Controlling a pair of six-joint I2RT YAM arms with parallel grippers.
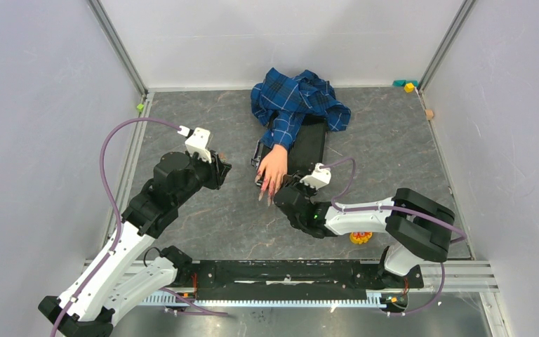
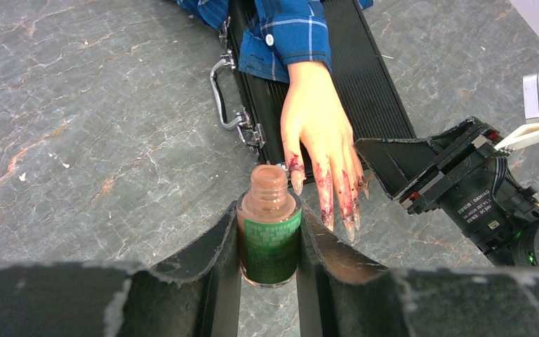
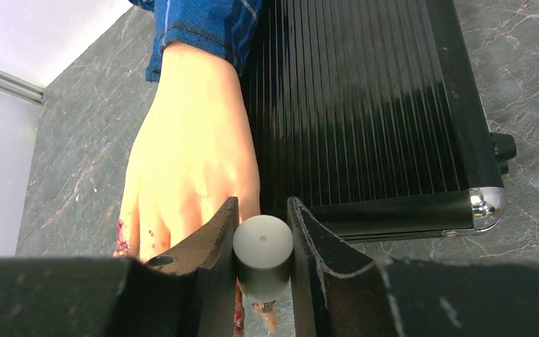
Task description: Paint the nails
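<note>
A pale mannequin hand point(image 1: 274, 167) with a blue plaid sleeve point(image 1: 291, 105) rests on a black case point(image 1: 309, 146). Its long pointed pink-red nails point(image 2: 337, 200) hang over the case edge, smeared with dark polish. My left gripper point(image 2: 269, 239) is shut on an open polish bottle point(image 2: 269, 232) with a green label, upright, held up to the left of the hand. My right gripper point(image 3: 262, 246) is shut on the grey brush cap point(image 3: 262, 254), held over the fingers point(image 3: 182, 203); a brush end shows below the cap. In the top view the right gripper point(image 1: 286, 194) sits at the nail tips.
The black case has a metal handle point(image 2: 219, 95) and latches on its left side. Small coloured blocks point(image 1: 408, 86) lie at the back right corner. An orange object point(image 1: 360, 237) lies by the right arm. Grey walls enclose the stone-patterned table point(image 1: 203, 217).
</note>
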